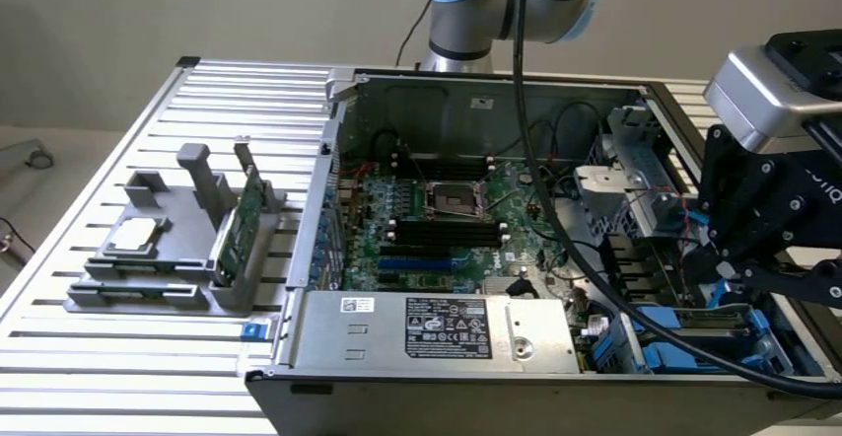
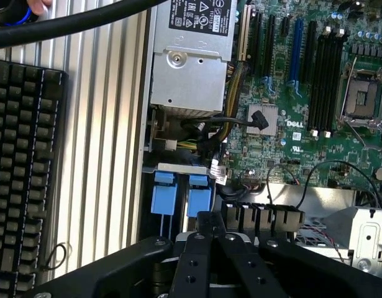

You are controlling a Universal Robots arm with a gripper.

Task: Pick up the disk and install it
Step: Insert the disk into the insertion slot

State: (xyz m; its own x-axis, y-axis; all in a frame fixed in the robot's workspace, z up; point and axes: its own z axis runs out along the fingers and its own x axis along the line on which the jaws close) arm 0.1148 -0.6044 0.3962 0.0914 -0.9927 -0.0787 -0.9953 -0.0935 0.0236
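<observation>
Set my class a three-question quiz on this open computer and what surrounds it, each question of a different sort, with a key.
1. True or false: the green card stands in the grey holder outside the computer case.
2. What lies on the slatted table beside the case? A keyboard; B mouse; C screwdriver.
3. Fill in: the two tabs nearest the shut gripper are ____ in colour.
Key: 1 true; 2 A; 3 blue.
</observation>
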